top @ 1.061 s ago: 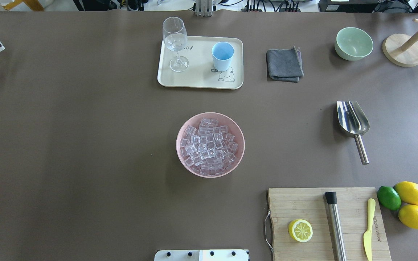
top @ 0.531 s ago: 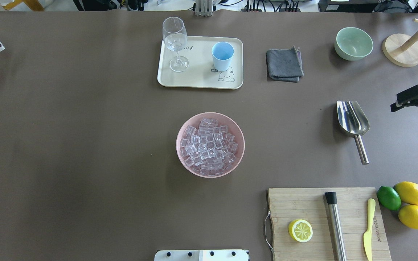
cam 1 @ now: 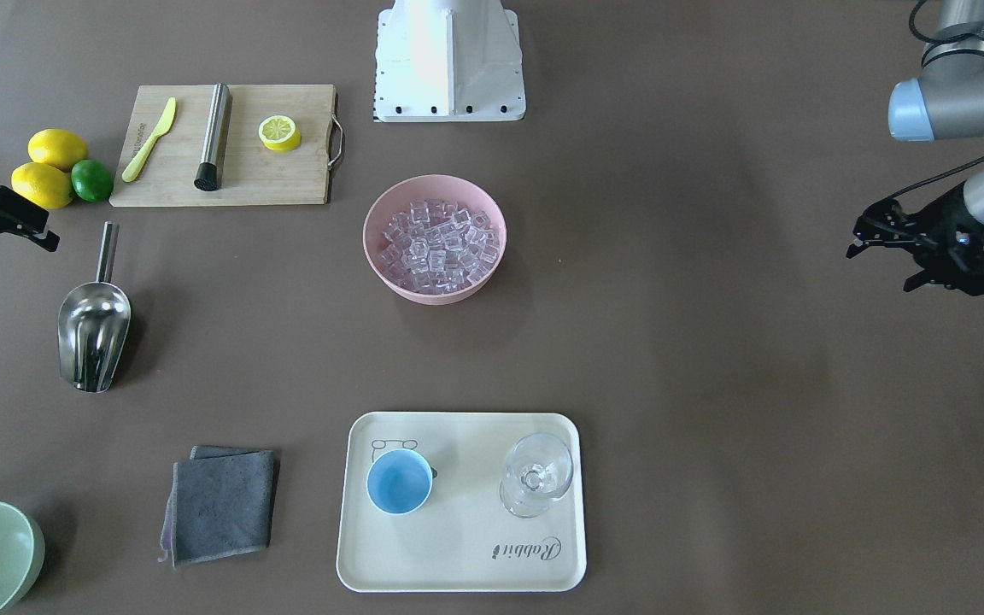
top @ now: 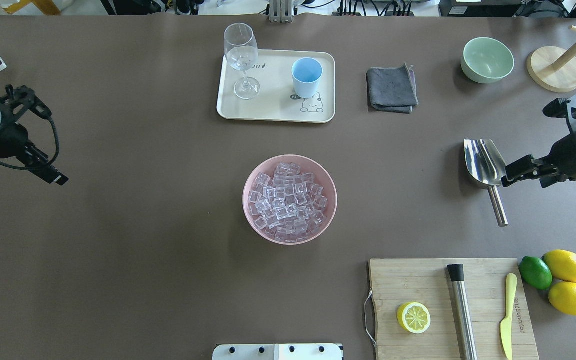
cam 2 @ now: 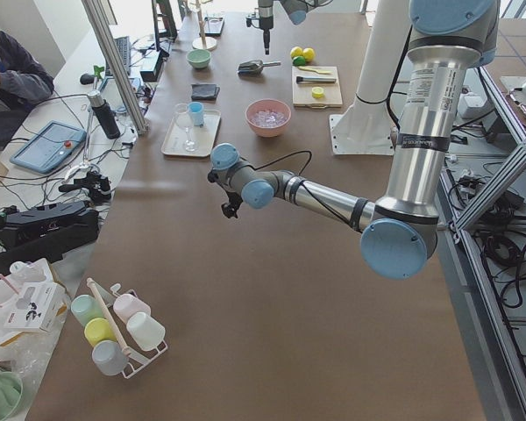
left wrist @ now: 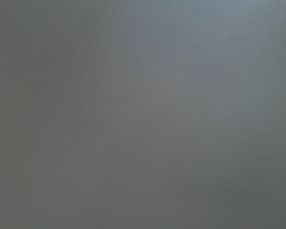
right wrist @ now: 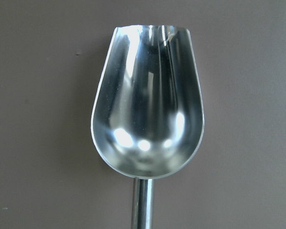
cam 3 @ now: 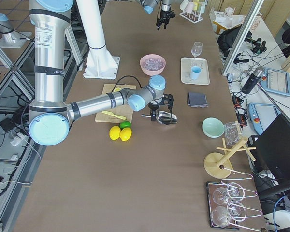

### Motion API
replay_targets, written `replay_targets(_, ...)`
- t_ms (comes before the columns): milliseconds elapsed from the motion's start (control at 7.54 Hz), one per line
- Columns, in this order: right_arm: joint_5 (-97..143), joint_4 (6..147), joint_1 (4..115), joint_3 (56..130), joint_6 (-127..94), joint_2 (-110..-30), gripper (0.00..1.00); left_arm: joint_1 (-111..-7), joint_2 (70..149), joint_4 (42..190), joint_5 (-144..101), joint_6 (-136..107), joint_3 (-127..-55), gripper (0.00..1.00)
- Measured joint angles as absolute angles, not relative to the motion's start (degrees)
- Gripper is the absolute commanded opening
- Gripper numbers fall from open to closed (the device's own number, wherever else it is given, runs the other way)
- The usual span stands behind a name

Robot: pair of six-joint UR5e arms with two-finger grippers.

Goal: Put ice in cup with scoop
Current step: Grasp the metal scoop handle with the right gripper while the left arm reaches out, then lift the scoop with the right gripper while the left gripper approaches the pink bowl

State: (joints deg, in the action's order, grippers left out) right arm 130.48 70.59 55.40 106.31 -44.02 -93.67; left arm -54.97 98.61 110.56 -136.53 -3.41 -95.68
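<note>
The right gripper [cam 1: 49, 237] hangs well above the table [top: 118, 250], its two fingers spread apart with nothing between them. It is poised beside the steel scoop [top: 486, 165], about where the trough meets the tubular handle. The right wrist camera looks straight down into the scoop's empty, shiny trough. The scoop lies flat on the table, ungrasped, with its handle pointing toward the robot.

Well apart, at the table's middle, a pink bowl [top: 244, 200] holds the heap of clear ice cubes [top: 288, 200]. Beyond it, the light-blue cup [top: 306, 77] stands empty on a cream tray [top: 273, 112], near a wine glass [top: 241, 55].

The left gripper [cam 1: 878, 271] hovers far off on the other side, apparently open and empty.

This looks like the opening step: reaching for the scoop. The next move calls for lowering the fingers either side of the handle and closing firmly on the slick tube.
</note>
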Motion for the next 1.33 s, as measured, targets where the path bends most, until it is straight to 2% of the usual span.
replay_targets(531, 127.9, 70.23, 50.2, 103.69, -43.87, -92.9, 0.98, -47.0, 98.88, 121.78, -136.29, -2.88, -99.13, 0.98)
replay_targets(663, 127.78, 70.26, 49.68, 102.77, -43.87, -92.42, 0.84, -44.84, 98.63, 126.43, -136.29, -2.8, -99.06, 0.98)
replay_targets(796, 127.73, 70.3, 49.4, 102.14, -44.01, -91.98, 0.6, -42.57, 98.36, 131.95, -136.31, -2.75, -98.95, 0.98)
replay_targets(929, 127.69, 70.35, 49.24, 101.83, -44.37, -91.54, 0.19, -40.03, 97.69, 138.41, -136.28, -2.74, -98.71, 0.98)
replay_targets(1061, 127.77, 70.38, 49.18, 101.5, -44.6, -91.24, 0.0, -37.46, 96.91, 146.22, -135.82, -2.8, -98.07, 0.98)
replay_targets(1327, 127.76, 70.43, 49.14, 101.07, -44.72, -91.16, 0.0, -34.91, 96.39, 163.73, -129.87, -2.67, -93.4, 0.98)
